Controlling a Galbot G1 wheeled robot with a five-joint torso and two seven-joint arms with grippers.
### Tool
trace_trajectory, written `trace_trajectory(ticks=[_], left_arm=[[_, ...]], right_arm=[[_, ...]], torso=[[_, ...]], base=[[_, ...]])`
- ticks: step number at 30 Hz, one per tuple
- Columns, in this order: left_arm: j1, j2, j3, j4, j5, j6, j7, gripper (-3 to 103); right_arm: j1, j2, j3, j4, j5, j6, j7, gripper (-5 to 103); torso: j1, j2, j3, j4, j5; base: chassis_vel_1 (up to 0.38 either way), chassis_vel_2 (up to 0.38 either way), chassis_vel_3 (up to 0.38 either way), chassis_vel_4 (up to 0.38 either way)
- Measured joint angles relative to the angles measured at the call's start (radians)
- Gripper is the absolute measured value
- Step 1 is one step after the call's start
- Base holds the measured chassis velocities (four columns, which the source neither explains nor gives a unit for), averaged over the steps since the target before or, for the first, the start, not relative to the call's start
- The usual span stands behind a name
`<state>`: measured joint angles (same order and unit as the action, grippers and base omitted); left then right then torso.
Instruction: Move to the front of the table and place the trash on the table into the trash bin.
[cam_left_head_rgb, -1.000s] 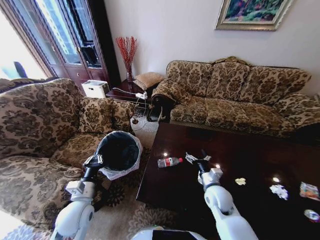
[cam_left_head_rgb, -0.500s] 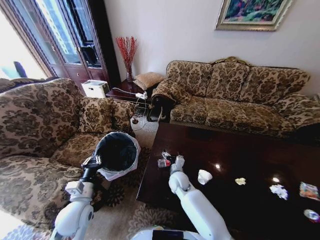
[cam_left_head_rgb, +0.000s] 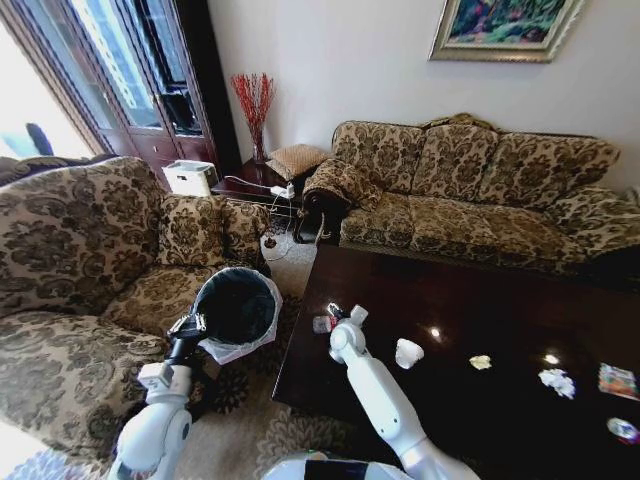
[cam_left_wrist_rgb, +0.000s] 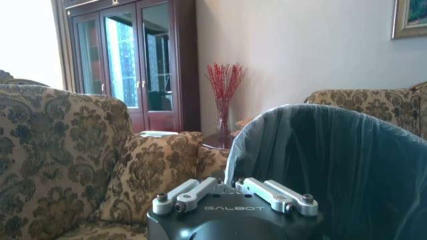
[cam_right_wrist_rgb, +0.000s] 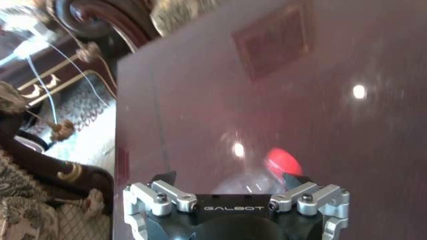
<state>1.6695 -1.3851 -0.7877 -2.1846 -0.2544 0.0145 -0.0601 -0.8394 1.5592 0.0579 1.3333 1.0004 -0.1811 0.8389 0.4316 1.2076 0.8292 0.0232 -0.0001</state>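
Here: one counter (cam_left_head_rgb: 520, 330), dark and glossy, with sofa behind. One bin (cam_left_head_rgb: 236, 305), black, bag-lined, on floor just beside counter's left end. One bottle (cam_left_head_rgb: 322, 324), clear, red cap, lying near counter's left edge. Paper bits, white: two, one mid-counter (cam_left_head_rgb: 408, 353), one farther right (cam_left_head_rgb: 557, 381). One yellowish scrap (cam_left_head_rgb: 481, 362) between them. At far right edge: one colourful wrapper, one round can-like thing (cam_left_head_rgb: 624, 430).

Right pincer (cam_left_head_rgb: 341, 314): over left end of counter, at bottle; in right wrist view (cam_right_wrist_rgb: 230, 181) jaws spread wide, bottle (cam_right_wrist_rgb: 263, 175) lying between fingers, grip not closed on it. Left pincer (cam_left_head_rgb: 190, 324): off counter, at bin's near rim; in left wrist view (cam_left_wrist_rgb: 235, 183) fingers drawn together, bin wall (cam_left_wrist_rgb: 333, 165) just beyond; hold on rim cannot be told.
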Motion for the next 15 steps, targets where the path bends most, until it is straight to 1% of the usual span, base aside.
trace_trajectory(ticks=[2, 5, 9, 10, 14, 15], left_arm=[[0.001, 0.000, -0.002, -0.003, -0.001, 0.000, 0.000, 3], [0.003, -0.001, -0.002, -0.008, -0.001, 0.000, 0.000, 3], [0.007, -0.005, -0.002, -0.017, -0.001, 0.000, 0.000, 3], [0.008, -0.008, -0.001, -0.020, 0.000, 0.000, 0.000, 3], [0.008, -0.010, 0.001, -0.023, 0.001, 0.000, 0.002, 3], [0.008, -0.010, 0.002, -0.023, 0.002, 0.000, 0.003, 3]], right_arm=[[0.015, 0.011, 0.009, -0.016, 0.027, -0.006, 0.017, 100], [0.024, 0.017, 0.013, -0.020, 0.032, -0.006, 0.033, 100], [0.026, 0.008, 0.013, 0.012, 0.033, -0.011, 0.044, 100], [0.025, 0.000, 0.012, 0.027, 0.046, -0.016, 0.058, 100], [0.016, -0.003, 0.011, 0.041, 0.063, -0.023, 0.062, 100], [0.014, -0.002, 0.010, 0.039, 0.065, -0.029, 0.046, 100]], torso=[[0.000, 0.000, 0.000, 0.0001, 0.0000], [0.000, 0.000, 0.000, 0.0000, 0.0000], [0.000, 0.000, 0.000, -0.0001, 0.0000], [0.000, 0.000, 0.000, -0.0001, 0.0000], [0.000, 0.000, 0.000, -0.0002, 0.0001], [0.000, 0.000, 0.000, -0.0003, 0.0001]], base=[[0.000, 0.000, 0.000, 0.000], [0.000, 0.000, 0.000, 0.000], [0.000, 0.000, 0.000, 0.000], [0.000, 0.000, 0.000, 0.000], [0.000, 0.000, 0.000, 0.000], [0.000, 0.000, 0.000, 0.000]])
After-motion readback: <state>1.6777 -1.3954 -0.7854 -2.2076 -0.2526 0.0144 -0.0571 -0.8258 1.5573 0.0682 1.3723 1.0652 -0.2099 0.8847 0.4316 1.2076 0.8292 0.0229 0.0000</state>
